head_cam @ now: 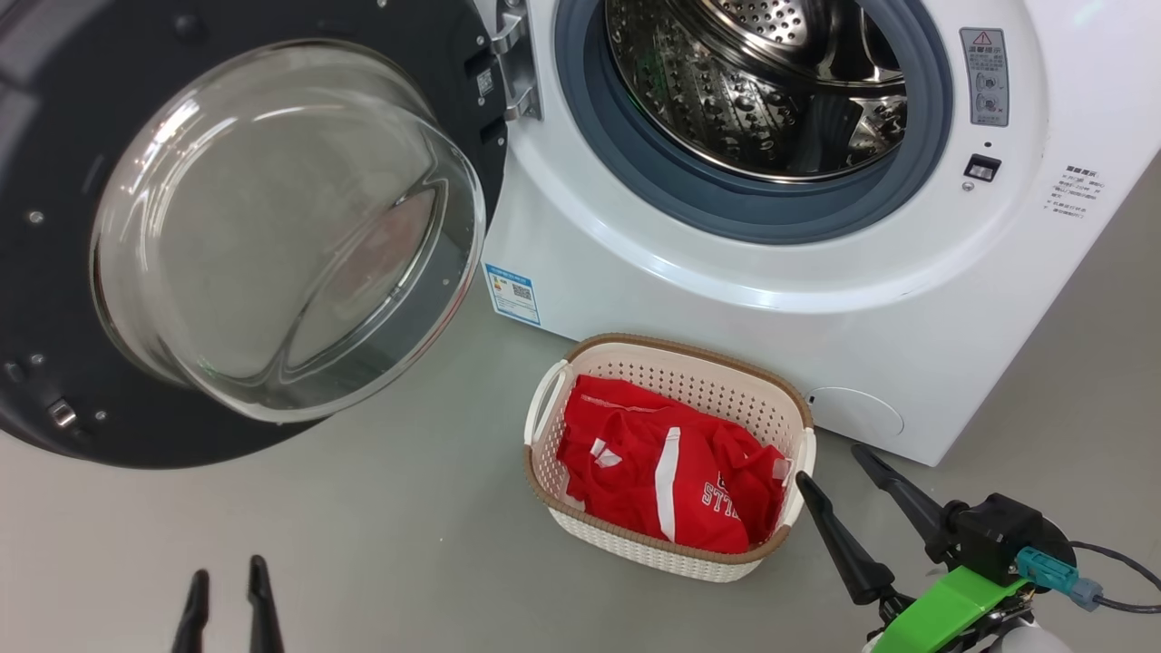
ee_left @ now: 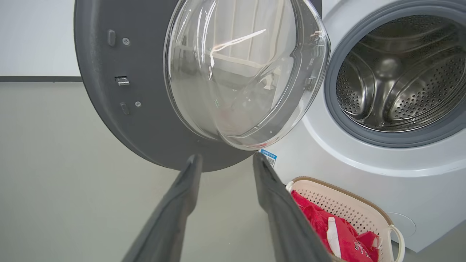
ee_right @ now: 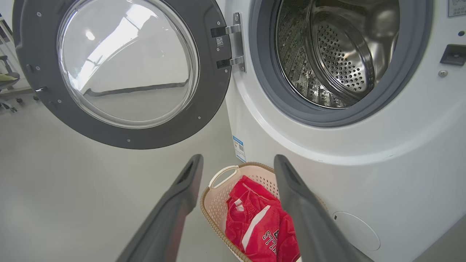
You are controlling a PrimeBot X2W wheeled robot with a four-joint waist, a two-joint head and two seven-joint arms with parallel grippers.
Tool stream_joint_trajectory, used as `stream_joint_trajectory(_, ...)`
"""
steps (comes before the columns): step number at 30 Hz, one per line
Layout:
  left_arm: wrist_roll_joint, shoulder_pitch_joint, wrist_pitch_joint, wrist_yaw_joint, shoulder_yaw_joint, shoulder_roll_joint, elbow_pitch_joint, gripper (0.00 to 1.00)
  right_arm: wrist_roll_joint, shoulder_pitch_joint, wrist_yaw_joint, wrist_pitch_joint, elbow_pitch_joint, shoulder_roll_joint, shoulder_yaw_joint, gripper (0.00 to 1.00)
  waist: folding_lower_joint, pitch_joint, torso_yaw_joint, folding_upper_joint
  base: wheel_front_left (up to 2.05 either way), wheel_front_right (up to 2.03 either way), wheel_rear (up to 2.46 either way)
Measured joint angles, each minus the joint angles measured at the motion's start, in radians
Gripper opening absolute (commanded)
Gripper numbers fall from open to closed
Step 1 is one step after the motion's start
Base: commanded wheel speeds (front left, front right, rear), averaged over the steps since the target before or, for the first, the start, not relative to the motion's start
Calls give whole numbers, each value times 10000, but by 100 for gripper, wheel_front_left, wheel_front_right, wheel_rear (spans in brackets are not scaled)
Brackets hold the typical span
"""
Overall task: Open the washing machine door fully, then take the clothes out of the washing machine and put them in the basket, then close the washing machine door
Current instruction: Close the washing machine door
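Looking out from the robot, the left gripper point(head_cam: 229, 580) is lowest and closest. Its two dark fingers are a little way apart with nothing between them. The right gripper point(head_cam: 830, 467) is on the other side, right by the near corner of the basket point(head_cam: 671, 345). Its fingers are spread wider and it holds nothing too. I cannot tell if one fingertip touches the basket's handle. The basket stands on the grey floor point(head_cam: 363, 535), just in front of the washing machine point(head_cam: 689, 299) and below its round hole. The red clothes point(head_cam: 653, 462) lie crumpled inside it, with a white stripe and white letters showing, and they cover most of the bottom. Behind the basket, the shiny drum point(head_cam: 753, 91) with its little holes looks empty in the part that shows. The door point(head_cam: 54, 272) hangs wide open to the left of the hole, with its glass bowl bulging toward the robot. I think the taking-out part is done and only shutting the door is left. For that, a gripper must reach the door's far edge, away from the hinge, and push it round until it clicks shut. The left gripper is nearer to it. The basket sits close by, so the door should swing slowly in case it bumps it.
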Motion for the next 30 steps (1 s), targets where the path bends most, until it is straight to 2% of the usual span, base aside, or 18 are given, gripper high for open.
stream_joint_trajectory(1, -2, -5, 0, -73, 2, 0, -61, 0, 0, 0, 0, 0, -2, 2, -2, 100, 0, -1, 1, 0, 0, 0, 0)
stream_joint_trajectory(5, -207, -136, 0, -431, 291, -4, -412, 0, -2, 1, 0, 0, -6, 8, -8, 100, 0, 20, -16, 0, 0, 0, 0)
stream_joint_trajectory(10, -4, -903, -2, -1041, 1216, 33, -1244, 0, -2, 3, 0, 0, -48, 15, -130, 100, 0, 71, -103, 0, 0, 0, 0)
stream_joint_trajectory(15, 19, -2245, -6, -1407, 2215, 504, -1810, 0, -2, 6, 0, 0, -100, 8, -201, 100, 0, 199, -205, 0, 0, 0, 0)
stream_joint_trajectory(18, -418, -3346, -21, -1574, 2731, 951, -1841, 0, -2, 4, 0, 0, -107, -2, -234, 100, 0, 300, -261, 0, 0, 0, 0)
stream_joint_trajectory(21, -928, -4563, -31, -1657, 3285, 1699, -1346, 0, -4, -1, 0, 0, -117, -25, -240, 100, 0, 405, -341, 0, 0, 0, 0)
stream_joint_trajectory(25, -1693, -6214, -33, -1668, 3854, 2683, -125, 0, -4, -6, 0, 0, -138, -31, -257, 100, 0, 507, -468, 0, 0, 0, 0)
stream_joint_trajectory(30, -2821, -7910, 257, -1674, 4125, 3724, 2128, 0, -4, -20, 0, 0, -153, -56, -263, 100, 0, 637, -628, 0, 0, 0, 0)
